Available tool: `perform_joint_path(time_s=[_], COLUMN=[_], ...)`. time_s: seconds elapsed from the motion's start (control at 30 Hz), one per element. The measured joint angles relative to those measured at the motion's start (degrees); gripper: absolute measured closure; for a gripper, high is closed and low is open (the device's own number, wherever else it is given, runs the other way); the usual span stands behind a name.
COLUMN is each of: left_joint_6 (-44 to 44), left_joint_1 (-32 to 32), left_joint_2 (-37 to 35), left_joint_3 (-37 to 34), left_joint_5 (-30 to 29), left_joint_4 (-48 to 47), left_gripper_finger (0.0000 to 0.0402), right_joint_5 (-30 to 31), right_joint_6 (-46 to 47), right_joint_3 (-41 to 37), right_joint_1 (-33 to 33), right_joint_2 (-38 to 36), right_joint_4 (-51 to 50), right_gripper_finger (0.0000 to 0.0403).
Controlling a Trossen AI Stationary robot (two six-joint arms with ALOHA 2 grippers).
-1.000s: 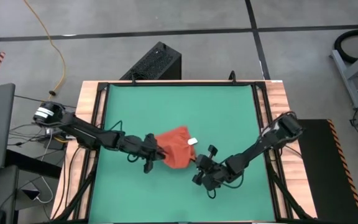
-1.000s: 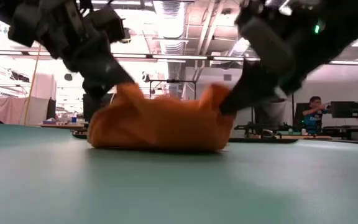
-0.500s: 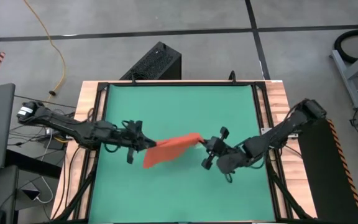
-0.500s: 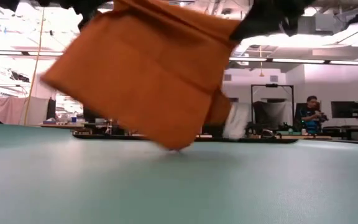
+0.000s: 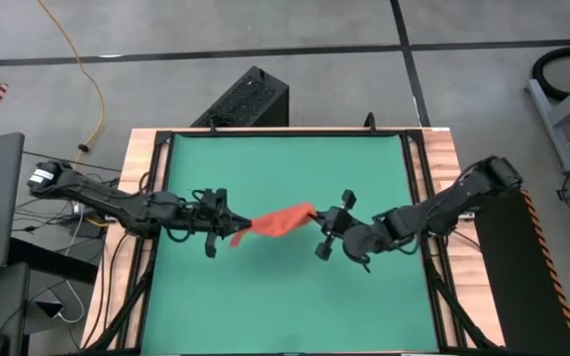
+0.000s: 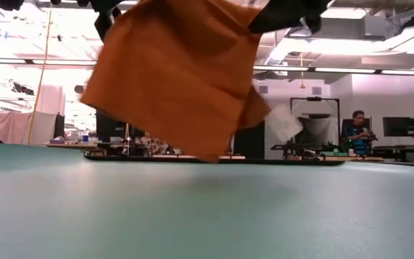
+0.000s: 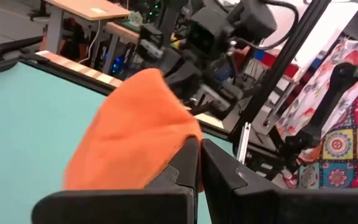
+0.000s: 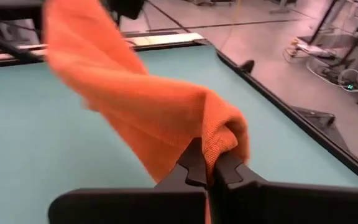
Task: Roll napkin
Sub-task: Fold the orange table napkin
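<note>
The orange-red napkin (image 5: 277,222) hangs stretched between my two grippers above the green mat (image 5: 285,168). In the low view it (image 6: 175,72) hangs clear of the mat, with its small white tag (image 6: 287,121) at the right edge. My left gripper (image 5: 236,231) is shut on the napkin's left end, which shows in the left wrist view (image 7: 135,143). My right gripper (image 5: 317,220) is shut on the right end, which shows in the right wrist view (image 8: 160,112).
The mat sits in a dark frame on a wooden table (image 5: 142,158). A black box (image 5: 245,99) stands on the floor behind the table. A person (image 6: 358,129) sits at a desk far off in the room.
Both grippers have lifted the napkin off the mat and pulled it out between them. It hung lower and wider half a second ago; now it is higher and tauter.
</note>
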Motion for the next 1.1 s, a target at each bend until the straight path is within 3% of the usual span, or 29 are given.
perform_joint_path(time_s=[0.1, 0.27, 0.4, 0.53, 0.83, 0.97, 1.1], left_joint_6=[-1.24, -1.70, -3.09, -5.78, -9.67, -11.33, -12.46], left_joint_1=[0.16, 0.28, 0.58, 1.82, 4.27, 4.54, 5.33], left_joint_2=[0.34, 0.11, 0.09, -0.24, -0.24, -0.23, -0.68], left_joint_3=[-0.04, -0.02, -0.02, -0.02, -0.02, -0.02, -0.02], left_joint_5=[0.54, 1.35, 0.62, 0.82, 2.80, 4.94, 4.96], left_joint_4=[0.51, 1.18, 1.16, 0.71, 1.17, 2.26, 4.82], left_gripper_finger=[0.0401, 0.0401, 0.0401, 0.0401, 0.0401, 0.0401, 0.0401], right_joint_5=[-0.91, -9.17, -12.65, -9.58, -4.10, -5.52, 1.48], right_joint_6=[0.00, 0.35, -6.11, -13.76, -20.59, -21.43, -23.98], right_joint_3=[0.00, 0.00, 0.00, 0.00, 0.02, 0.02, 0.00], right_joint_1=[-1.67, -5.53, -8.11, -7.96, -7.77, -8.88, -7.17], right_joint_2=[1.19, 3.32, 3.48, 0.18, -3.67, -3.92, -5.27], right_joint_4=[-0.26, 0.48, 0.08, 0.00, -3.44, -4.73, -7.23], right_gripper_finger=[0.0364, 0.0311, 0.0278, 0.0256, 0.0244, 0.0245, 0.0246])
